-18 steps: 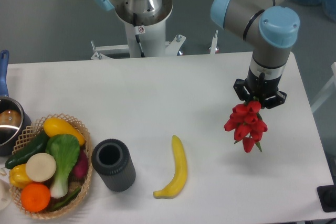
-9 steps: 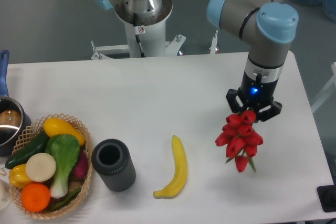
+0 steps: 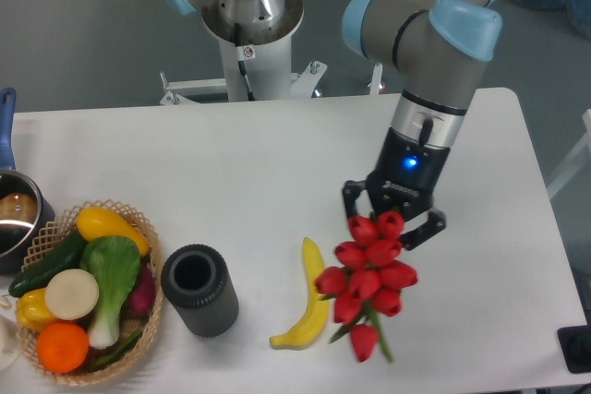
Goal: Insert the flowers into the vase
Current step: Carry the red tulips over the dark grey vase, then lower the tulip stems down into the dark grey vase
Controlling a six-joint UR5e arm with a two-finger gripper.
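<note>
The flowers [image 3: 367,283], a bunch of red tulip buds with a bit of green stem showing at the bottom, hang above the table at centre right. My gripper [image 3: 392,217] is shut on their upper end; the stems inside it are hidden. The buds overlap the right edge of a yellow banana [image 3: 310,300] in the picture. The vase [image 3: 199,289], a dark grey ribbed cylinder with an open round mouth, stands upright at lower left, well to the left of the flowers.
A wicker basket [image 3: 55,224] of vegetables and fruit sits just left of the vase. A metal pot with a blue handle [image 3: 13,209] is at the left edge. The arm's base [image 3: 249,34] stands behind the table.
The gripper has carried the flowers leftward and toward the front of the table, from near the right edge to beside the banana. The vase and banana have not moved.
</note>
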